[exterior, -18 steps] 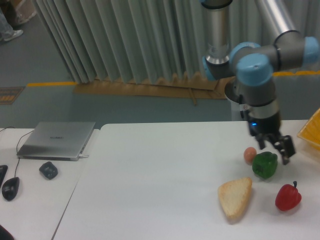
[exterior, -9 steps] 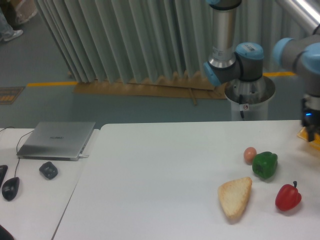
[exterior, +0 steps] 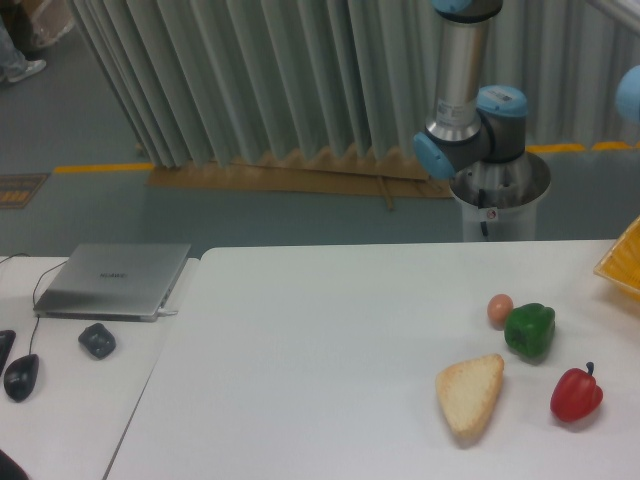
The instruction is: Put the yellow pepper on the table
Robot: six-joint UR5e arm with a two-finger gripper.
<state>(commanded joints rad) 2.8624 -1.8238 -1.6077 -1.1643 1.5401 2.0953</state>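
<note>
Four food items lie on the white surface [exterior: 330, 340], and none of them is the yellow pepper, which I cannot find anywhere in this view. Taking the green pepper [exterior: 529, 330] as the landmark and reading from the left: far to its left, on the adjoining desk, sit a dark mouse [exterior: 21, 375], a closed laptop [exterior: 113, 280] and a small dark object [exterior: 97, 340]. Nearer, below and to its left, lies a wedge of bread [exterior: 470, 394]. Touching or just beside its upper left is a small peach-coloured round thing [exterior: 500, 308]. Below and to its right stands the red pepper [exterior: 576, 393]. Further right, at the frame's edge, a corner of a yellow-orange container [exterior: 622, 262] shows; the yellow pepper is probably in there, though that is only a guess. Behind the landmark rises the arm's base column [exterior: 462, 90].

The jaws are out of the frame, so nothing can be said about whether they are parted or clenched. To do this step well, the pepper should be gripped around its body, lifted clear of the container's rim, and set down on bare surface to the left of the bread, well apart from the other items.
</note>
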